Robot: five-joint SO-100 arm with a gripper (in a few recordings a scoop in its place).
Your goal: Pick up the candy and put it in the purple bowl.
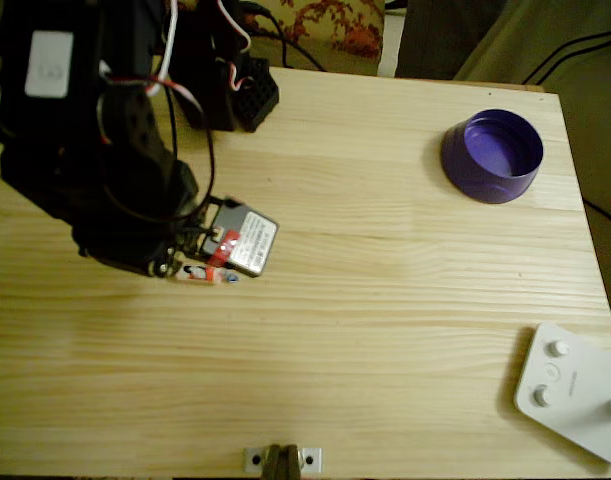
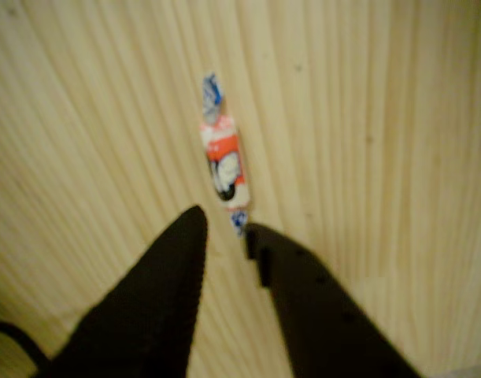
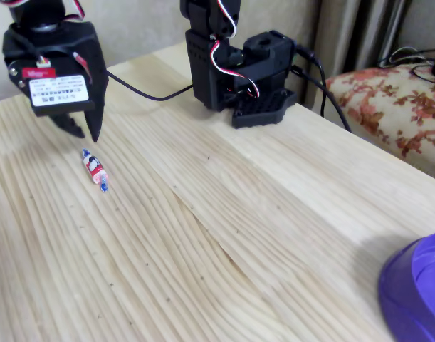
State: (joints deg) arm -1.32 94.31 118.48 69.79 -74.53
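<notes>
Candy (image 3: 94, 169) lies on the table (image 3: 274, 214), upper left of fixed view, not picked up yet. Gripper (image 3: 87, 130) hangs right above it, jaws apart, holding nothing. Bowl (image 1: 493, 155) sits far off, upper right of overhead view. Grab, carry, drop all still to do.

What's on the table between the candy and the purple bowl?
Nothing: in the overhead view only bare wood lies between the candy and the purple bowl. The white device sits off to the side, near the table's corner.
</notes>
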